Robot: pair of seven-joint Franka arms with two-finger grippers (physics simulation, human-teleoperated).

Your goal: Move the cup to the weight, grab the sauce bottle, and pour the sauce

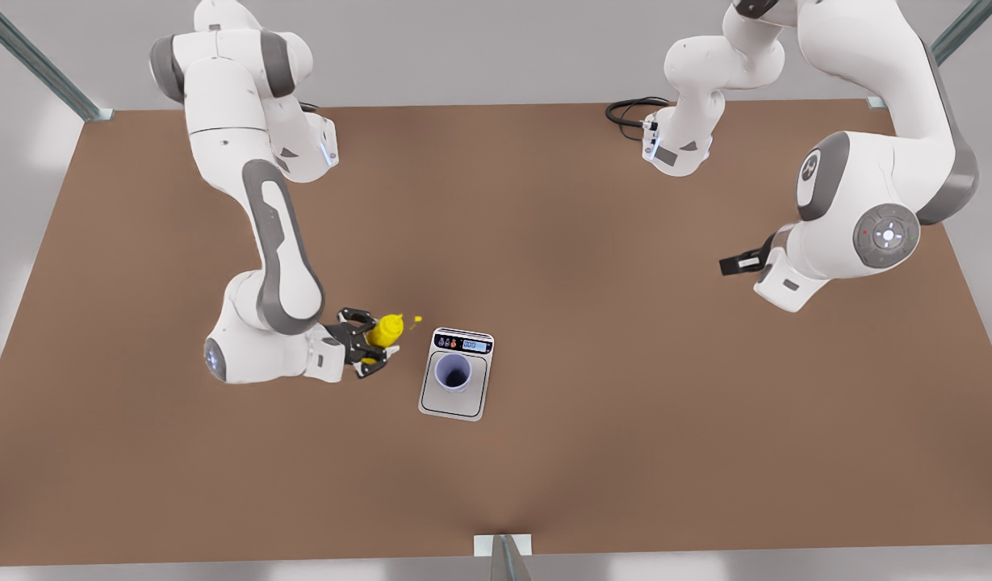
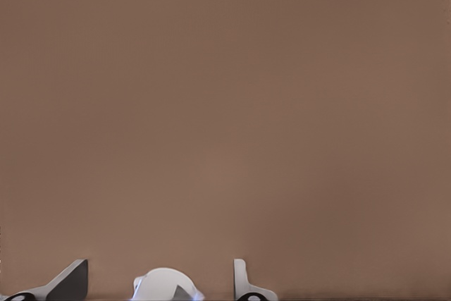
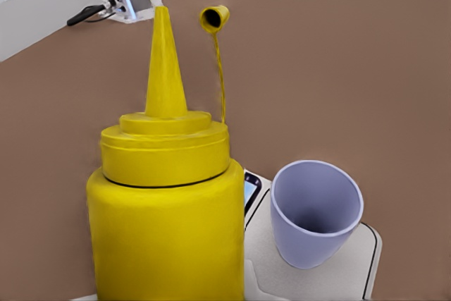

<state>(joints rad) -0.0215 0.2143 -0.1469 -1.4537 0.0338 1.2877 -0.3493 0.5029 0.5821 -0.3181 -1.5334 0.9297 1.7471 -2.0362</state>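
The right gripper [image 1: 372, 345] pinches the sauce bottle [image 1: 385, 328] just beside the weight [image 1: 457, 374], where the cup [image 1: 453, 373] stands. The left gripper [image 1: 731, 264] waits well apart above the counter [image 1: 625, 387], fingers unclear.

The bottle [image 3: 165, 202] hides part of the scale's [image 3: 310, 276] display, and its base is cut off. The scale's readout is too small to read in the front view.

The front view looks steeply down on the whole desk [image 1: 625, 452] from high above. The right wrist view sits close behind the sauce bottle [image 3: 165, 230], sharing it and the cup [image 3: 316, 213] with the front view. The left wrist view faces bare desk.
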